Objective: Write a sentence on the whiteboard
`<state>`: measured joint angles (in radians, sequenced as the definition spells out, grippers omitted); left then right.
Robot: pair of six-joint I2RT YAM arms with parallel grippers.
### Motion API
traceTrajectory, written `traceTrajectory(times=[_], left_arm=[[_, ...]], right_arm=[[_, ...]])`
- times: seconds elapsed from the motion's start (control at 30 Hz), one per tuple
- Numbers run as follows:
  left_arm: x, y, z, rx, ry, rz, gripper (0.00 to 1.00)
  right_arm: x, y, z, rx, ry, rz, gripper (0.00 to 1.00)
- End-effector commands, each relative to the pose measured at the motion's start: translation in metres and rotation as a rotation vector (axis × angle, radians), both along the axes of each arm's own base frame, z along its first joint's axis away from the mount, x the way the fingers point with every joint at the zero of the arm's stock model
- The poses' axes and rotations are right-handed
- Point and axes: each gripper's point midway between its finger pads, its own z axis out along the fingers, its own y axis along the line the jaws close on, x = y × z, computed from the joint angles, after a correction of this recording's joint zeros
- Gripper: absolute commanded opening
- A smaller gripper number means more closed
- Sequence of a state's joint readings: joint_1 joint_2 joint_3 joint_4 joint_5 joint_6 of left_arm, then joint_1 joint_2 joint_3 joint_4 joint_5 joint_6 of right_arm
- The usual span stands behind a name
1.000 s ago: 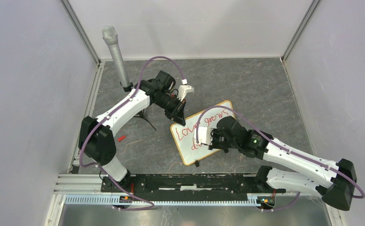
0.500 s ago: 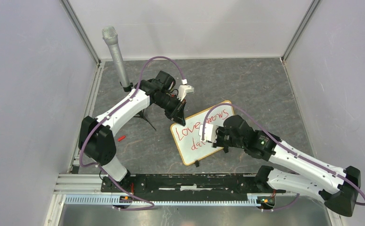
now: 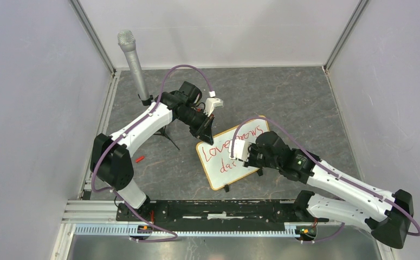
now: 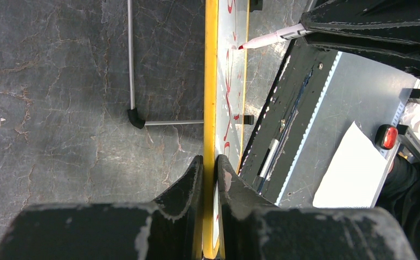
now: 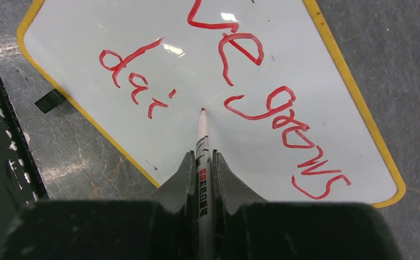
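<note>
Currently, the whiteboard (image 3: 221, 176) is propped up at a slant on the grey table (image 3: 283, 97), turned diagonally, in the middle of the work area between the two arms. The left gripper (image 3: 205, 131) is reaching in from the far left side and is holding the board at its far edge. In the left wrist view the left gripper (image 4: 210, 160) is showing both jaws pressed together on the yellow frame (image 4: 211, 108), one finger on each face of the board.

The right gripper (image 3: 241, 154) is hovering over the board's face. In the right wrist view the right gripper (image 5: 202, 157) is clamping its jaws on the barrel of a white marker (image 5: 202, 141), which is pointing away from the wrist at the whiteboard (image 5: 283, 49). The red tip is sitting just right of the last written stroke; it appears to be touching the surface, but contact cannot be confirmed from this angle. The marker (image 4: 267, 39) is also showing in the left wrist view, tip against the board.

The sentence (image 5: 251, 116) is reading "Love grows" (image 3: 226, 149) on the upper line and "dai" on the lower line, all in red.

A black clip foot (image 5: 50, 100) is sitting at the board's near edge. A grey microphone (image 3: 133, 62) is standing upright at the far left corner, and a small red object (image 3: 139, 158) is lying on the table beside the left arm.
</note>
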<state>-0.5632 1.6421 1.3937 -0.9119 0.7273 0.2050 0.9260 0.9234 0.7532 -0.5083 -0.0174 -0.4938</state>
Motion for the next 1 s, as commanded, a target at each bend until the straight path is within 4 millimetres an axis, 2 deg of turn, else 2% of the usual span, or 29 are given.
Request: traceTrajectory(times=[0.0, 0.37, 0.63, 0.73, 0.97], left_arm=[[-0.011, 0.003, -0.007, 0.015, 0.008, -0.054, 0.03], [-0.011, 0.004, -0.010, 0.020, 0.008, -0.056, 0.03], [-0.011, 0.004, -0.012, 0.022, 0.014, -0.059, 0.02], [-0.011, 0.004, -0.012, 0.022, 0.014, -0.060, 0.03], [-0.010, 0.002, -0.009, 0.015, 0.014, -0.059, 0.02]], right_arm=[[0.003, 0.002, -0.006, 0.002, 0.002, -0.008, 0.00], [-0.014, -0.007, -0.036, -0.089, 0.072, 0.063, 0.00], [-0.019, -0.016, -0.045, -0.138, 0.085, 0.087, 0.00], [-0.015, -0.016, -0.039, -0.135, 0.064, 0.074, 0.00], [-0.006, -0.008, -0.006, -0.051, 0.002, 0.043, 0.00]])
